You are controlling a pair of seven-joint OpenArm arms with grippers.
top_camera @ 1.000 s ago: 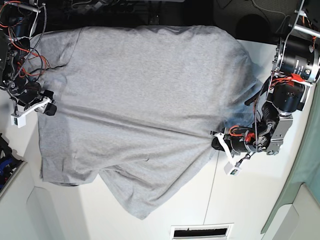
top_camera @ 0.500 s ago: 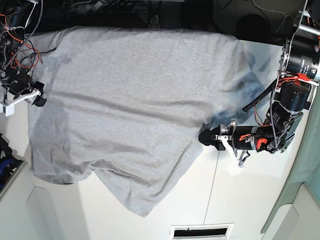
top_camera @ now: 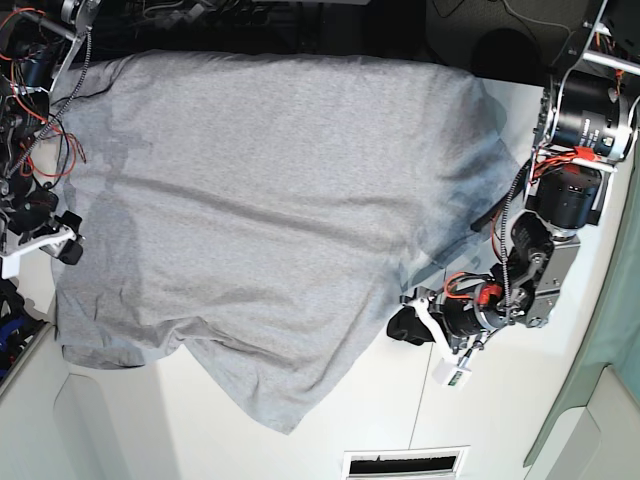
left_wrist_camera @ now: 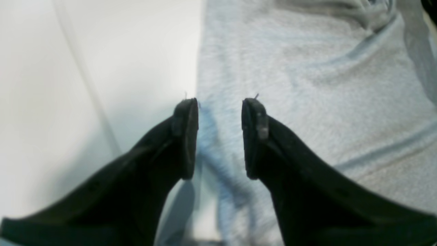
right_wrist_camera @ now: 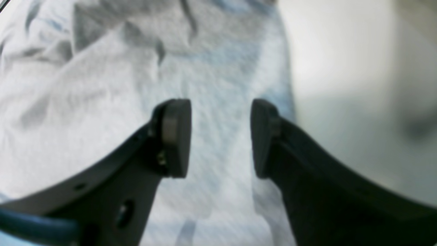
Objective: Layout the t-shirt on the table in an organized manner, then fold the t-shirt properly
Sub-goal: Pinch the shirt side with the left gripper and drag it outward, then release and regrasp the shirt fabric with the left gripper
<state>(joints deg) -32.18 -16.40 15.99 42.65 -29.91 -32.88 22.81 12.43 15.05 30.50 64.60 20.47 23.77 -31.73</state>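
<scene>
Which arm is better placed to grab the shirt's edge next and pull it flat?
Probably the left. Its open claw straddles the t-shirt edge where cloth meets the bare table. The right claw, also open, hangs over cloth with that edge off to one side.

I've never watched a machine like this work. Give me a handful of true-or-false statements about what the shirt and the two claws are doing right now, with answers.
1. The left gripper is clamped on the t-shirt. False: its jaws stand apart with nothing between them, over the shirt's edge.
2. The right gripper is open. True.
3. The shirt is folded into a neat square. False: it lies spread out in one layer, with creases.
4. Bold black lettering shows on the shirt. False: only plain grey cloth shows.
5. Part of the white table is bare beside the shirt. True.
</scene>
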